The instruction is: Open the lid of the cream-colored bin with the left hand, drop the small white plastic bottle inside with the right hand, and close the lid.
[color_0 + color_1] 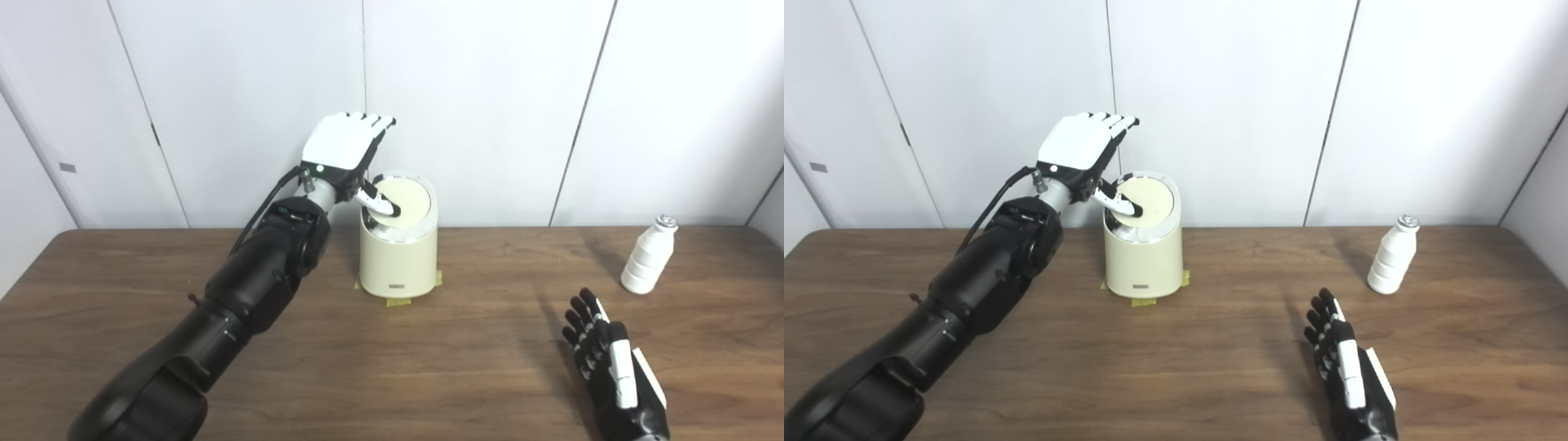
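Note:
The cream-colored bin (398,257) stands at the back middle of the table, taped down at its base. Its round lid (409,202) is shut, lying flush in its slanted rim. My left hand (343,150) hovers above the bin's left side, fingers stretched out flat toward the wall, and its thumb (381,202) presses on the lid's left edge. The small white plastic bottle (648,257) stands upright at the right rear of the table. My right hand (603,355) rests open low at the front right, well short of the bottle, holding nothing.
The brown wooden table (465,367) spreads across the view. White wall panels (490,92) stand close behind the bin. Yellow tape tabs (397,301) hold the bin's base to the table.

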You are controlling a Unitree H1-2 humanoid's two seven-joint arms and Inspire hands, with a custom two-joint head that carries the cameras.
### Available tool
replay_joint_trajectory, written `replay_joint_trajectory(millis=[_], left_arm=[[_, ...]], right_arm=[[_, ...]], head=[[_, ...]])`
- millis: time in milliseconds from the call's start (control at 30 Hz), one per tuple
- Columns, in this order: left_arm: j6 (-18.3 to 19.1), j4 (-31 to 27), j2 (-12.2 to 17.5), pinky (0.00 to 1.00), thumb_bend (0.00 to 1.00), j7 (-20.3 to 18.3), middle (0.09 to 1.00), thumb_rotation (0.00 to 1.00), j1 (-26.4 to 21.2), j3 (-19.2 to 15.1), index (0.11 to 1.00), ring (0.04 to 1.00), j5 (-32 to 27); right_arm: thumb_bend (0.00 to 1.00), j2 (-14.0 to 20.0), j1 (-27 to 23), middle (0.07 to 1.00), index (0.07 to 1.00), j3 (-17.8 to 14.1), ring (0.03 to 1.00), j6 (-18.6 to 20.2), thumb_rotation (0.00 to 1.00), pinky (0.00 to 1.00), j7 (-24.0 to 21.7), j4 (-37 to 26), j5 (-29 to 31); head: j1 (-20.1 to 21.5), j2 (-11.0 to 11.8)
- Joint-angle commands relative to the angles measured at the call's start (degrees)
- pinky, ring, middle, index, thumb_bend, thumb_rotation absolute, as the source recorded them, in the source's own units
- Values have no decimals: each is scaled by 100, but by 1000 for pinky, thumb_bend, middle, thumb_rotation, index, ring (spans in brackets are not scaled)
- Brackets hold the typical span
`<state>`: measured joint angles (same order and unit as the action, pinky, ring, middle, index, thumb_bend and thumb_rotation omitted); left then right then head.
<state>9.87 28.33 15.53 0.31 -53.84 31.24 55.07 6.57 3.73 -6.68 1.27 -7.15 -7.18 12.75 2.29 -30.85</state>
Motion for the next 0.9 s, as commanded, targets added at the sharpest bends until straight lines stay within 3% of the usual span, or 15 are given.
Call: replay_joint_trajectory(millis=[0,167,267,400,533,700,867], left_arm=[[-17,-6,62,947,1000,-102,927,99,-180,-30,956,935,38],[104,-246,41,934,980,-388,926,105,-147,-316,957,924,-292],[150,-476,-38,899,929,-566,908,163,-90,-743,928,903,-817],[401,-911,-166,734,824,-912,867,315,5,-1315,877,849,-1498],[759,-1499,-284,620,716,-1201,835,378,153,-1853,853,783,-2198],[831,-2228,-519,643,643,-961,798,371,497,-2506,826,760,-2936],[804,-3003,-772,660,559,-607,792,415,1166,-2854,874,759,-3218]], right_arm=[[698,25,-111,995,1000,-36,992,-178,966,984,-4,-126,38],[694,26,-111,997,1000,-43,991,-181,965,988,-11,-150,64],[691,25,-104,997,1000,-53,989,-177,958,989,-12,-157,86],[683,51,-90,1000,1000,-55,993,-190,966,994,-25,-144,70],[692,65,-68,992,1000,-57,985,-176,961,981,-31,-178,59],[683,51,-46,993,1000,-55,985,-108,946,985,-25,-239,90],[699,9,-56,983,1000,-83,972,-217,864,966,50,-283,19]], head=[[2,2],[14,-2],[19,-16],[12,-34],[9,-68],[27,-81],[76,-90]])
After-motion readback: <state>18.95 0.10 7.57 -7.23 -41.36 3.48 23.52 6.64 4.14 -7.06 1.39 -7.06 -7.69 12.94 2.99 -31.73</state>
